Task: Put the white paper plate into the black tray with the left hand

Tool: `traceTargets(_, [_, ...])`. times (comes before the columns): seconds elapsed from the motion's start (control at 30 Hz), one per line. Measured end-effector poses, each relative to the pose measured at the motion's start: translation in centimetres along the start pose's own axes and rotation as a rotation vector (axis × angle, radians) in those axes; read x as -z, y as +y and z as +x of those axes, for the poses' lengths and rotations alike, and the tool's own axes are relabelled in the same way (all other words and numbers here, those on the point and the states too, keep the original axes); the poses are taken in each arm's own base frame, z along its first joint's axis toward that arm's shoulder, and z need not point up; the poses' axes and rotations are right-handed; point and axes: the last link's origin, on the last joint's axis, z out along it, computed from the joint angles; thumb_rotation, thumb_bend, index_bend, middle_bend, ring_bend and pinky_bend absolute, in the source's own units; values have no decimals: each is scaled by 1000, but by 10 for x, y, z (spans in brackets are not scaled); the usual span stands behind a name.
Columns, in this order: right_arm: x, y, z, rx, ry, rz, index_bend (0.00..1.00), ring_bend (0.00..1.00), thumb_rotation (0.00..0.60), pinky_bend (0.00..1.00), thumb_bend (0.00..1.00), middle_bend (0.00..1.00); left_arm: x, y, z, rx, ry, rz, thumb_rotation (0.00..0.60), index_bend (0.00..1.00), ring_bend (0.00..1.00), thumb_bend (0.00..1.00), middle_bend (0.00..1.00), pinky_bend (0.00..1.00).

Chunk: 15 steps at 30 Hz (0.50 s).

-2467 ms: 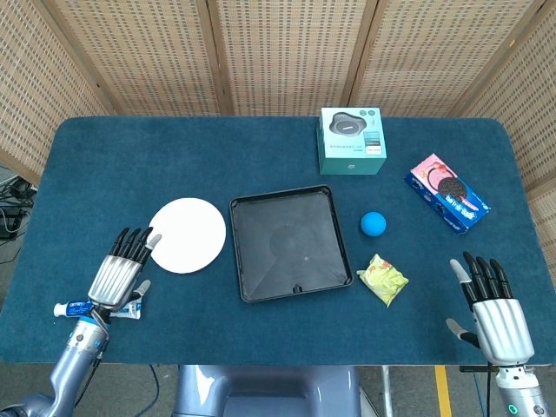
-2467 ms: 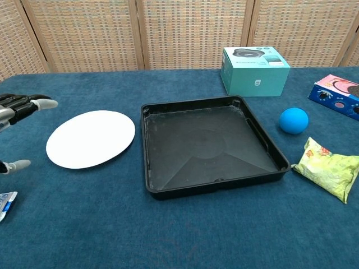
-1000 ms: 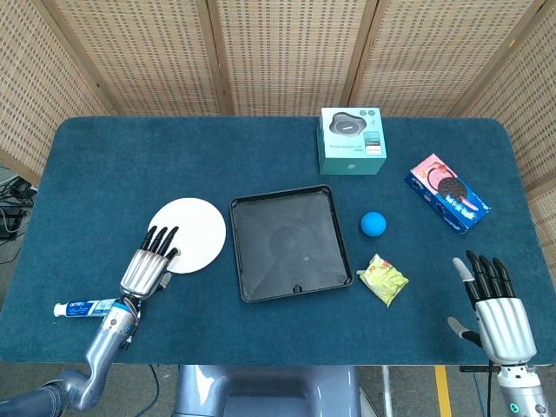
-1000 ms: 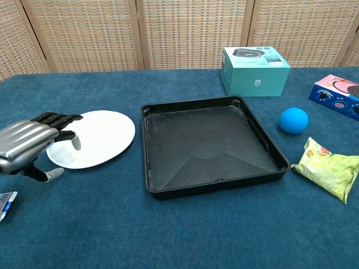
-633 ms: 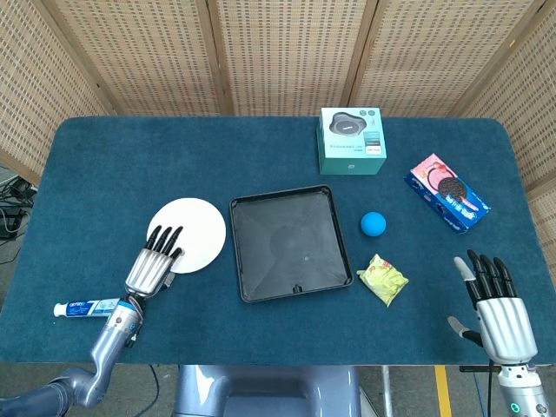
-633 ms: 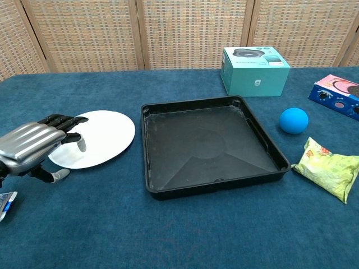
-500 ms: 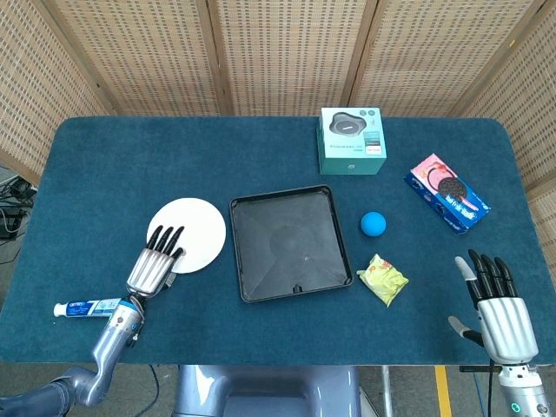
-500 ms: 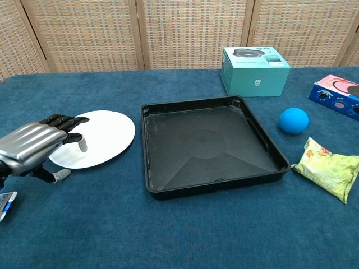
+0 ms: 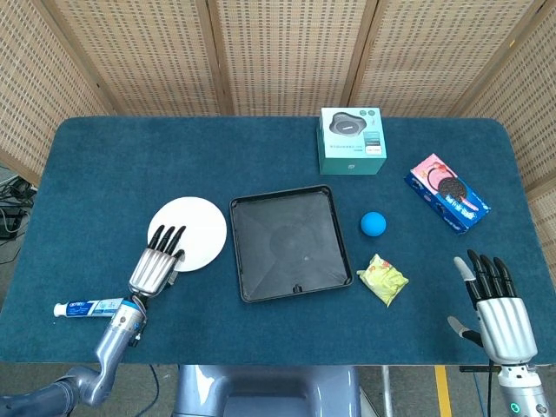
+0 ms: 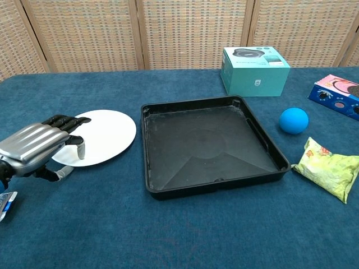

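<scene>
The white paper plate (image 9: 198,229) (image 10: 109,133) lies flat on the blue cloth, just left of the black tray (image 9: 291,193) (image 10: 193,101), which has nothing in it. My left hand (image 9: 156,265) (image 10: 35,147) hovers at the plate's near left edge. Its dark fingers (image 10: 63,121) reach over the rim and the index finger points down onto the plate; I see no grip on it. My right hand (image 9: 497,308) is held open above the table's near right corner, fingers spread, seen only in the head view.
A toothpaste tube (image 9: 87,307) (image 10: 4,203) lies near the left hand. A teal box (image 9: 351,141) (image 10: 255,70) stands behind the tray. A blue ball (image 9: 373,224) (image 10: 294,120), a yellow packet (image 9: 383,278) (image 10: 328,168) and a cookie box (image 9: 446,193) (image 10: 336,95) lie to its right.
The left hand moved from beside the plate forward and right until its fingers lie over the plate's near left rim. The plate has barely shifted right. The right hand stays still.
</scene>
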Motion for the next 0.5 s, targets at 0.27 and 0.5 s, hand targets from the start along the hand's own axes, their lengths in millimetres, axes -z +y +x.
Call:
traceTargets(0.27, [0,0,-1,3,-2,0,58,0,600,0,152,0,-1,0,-1,4,12,4,600,570,0,446,0,0])
traceTargets(0.5, [0,0,0,2,0,-1,58,0,600,0,152,0,0,0,0,11,41,5,600,651,0,497,0,0])
